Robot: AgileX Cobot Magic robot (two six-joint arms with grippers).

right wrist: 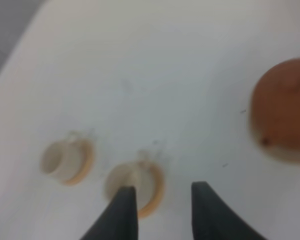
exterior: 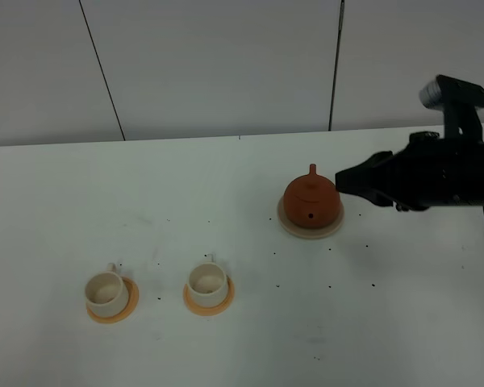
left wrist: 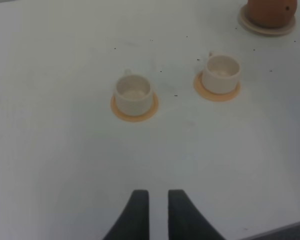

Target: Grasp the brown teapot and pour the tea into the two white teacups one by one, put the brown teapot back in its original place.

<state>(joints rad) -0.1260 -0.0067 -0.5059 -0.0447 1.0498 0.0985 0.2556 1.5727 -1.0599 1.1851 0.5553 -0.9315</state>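
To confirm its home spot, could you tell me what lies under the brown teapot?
The brown teapot sits on a flat round beige coaster; only its rim shows, the middle is covered by the pot.

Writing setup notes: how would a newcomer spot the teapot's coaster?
On the white table, find the brown teapot near the right gripper. Its coaster is the beige disc beneath it, wider and paler than the two orange coasters under the teacups.
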